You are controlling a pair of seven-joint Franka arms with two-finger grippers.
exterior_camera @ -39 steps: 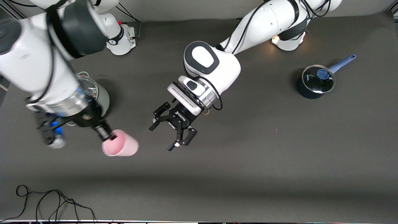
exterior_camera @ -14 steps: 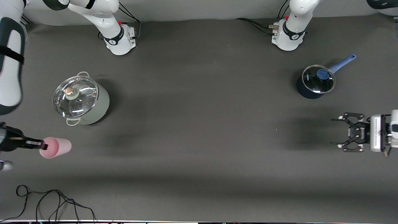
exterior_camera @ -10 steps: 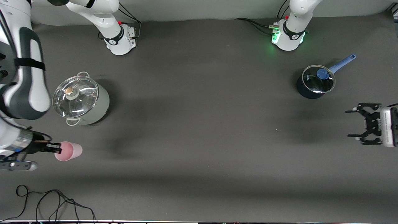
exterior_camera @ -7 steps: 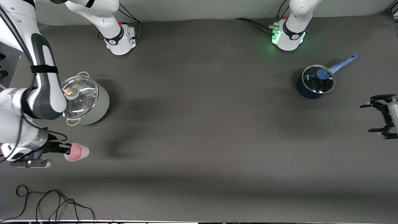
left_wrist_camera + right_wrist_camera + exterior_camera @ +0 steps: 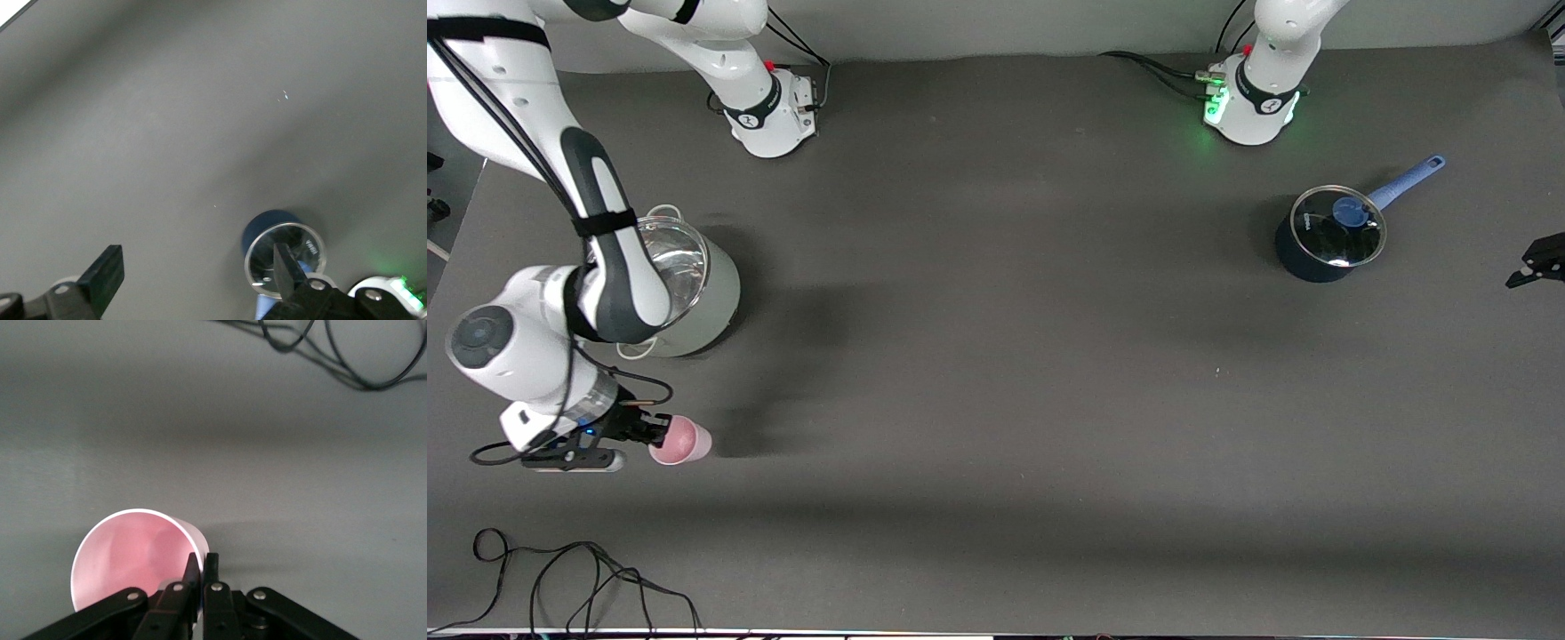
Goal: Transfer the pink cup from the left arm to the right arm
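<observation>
The pink cup (image 5: pixel 682 441) is a small pale-pink tumbler. My right gripper (image 5: pixel 649 433) is shut on its rim and holds it low over the mat at the right arm's end of the table. In the right wrist view the cup's open mouth (image 5: pixel 133 553) faces the camera, and the gripper (image 5: pixel 202 565) pinches the rim wall, one finger inside and one outside. My left gripper (image 5: pixel 1534 265) is at the edge of the front view, over the left arm's end of the table. In the left wrist view it (image 5: pixel 197 273) is open and empty.
A grey-green pot (image 5: pixel 710 289) with a glass lid stands beside the right arm, partly hidden by it. A dark blue saucepan (image 5: pixel 1327 236) with a glass lid and blue handle stands near the left arm's base and shows in the left wrist view (image 5: pixel 283 247). A black cable (image 5: pixel 560 578) lies at the front edge.
The right gripper has carried the cup lower and toward the right arm's end. The left gripper, open throughout, has drawn away to the left arm's end, almost out of the front view.
</observation>
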